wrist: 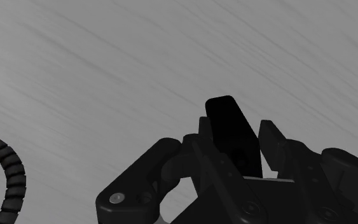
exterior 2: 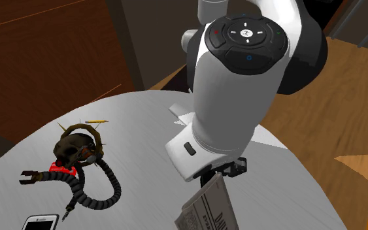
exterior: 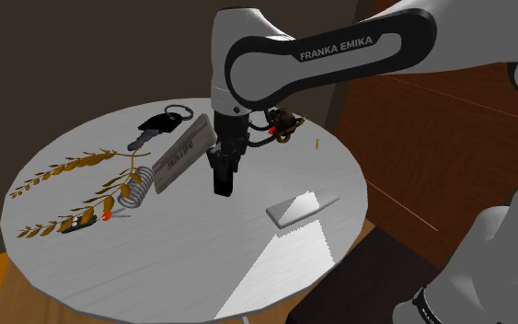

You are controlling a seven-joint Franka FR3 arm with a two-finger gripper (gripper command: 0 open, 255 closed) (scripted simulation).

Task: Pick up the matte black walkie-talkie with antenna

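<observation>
A matte black slab, the walkie-talkie (wrist: 229,127), stands up between my gripper's (wrist: 238,145) black fingers, which are shut on it; a thin bright gap shows along one side. No antenna can be made out. In the shoulder view the gripper (exterior: 222,173) points straight down near the middle of the round grey table (exterior: 201,267), and the walkie-talkie (exterior: 222,184) hangs from it as a dark bar just above the tabletop.
Beside the gripper lies a folded newspaper (exterior: 183,152), with black keys (exterior: 160,124), a wire coil (exterior: 135,190) and a gold laurel wreath (exterior: 68,189) beyond. A skull mask with a ribbed hose (exterior 2: 78,150) and a white card (exterior: 301,208) lie on the other side.
</observation>
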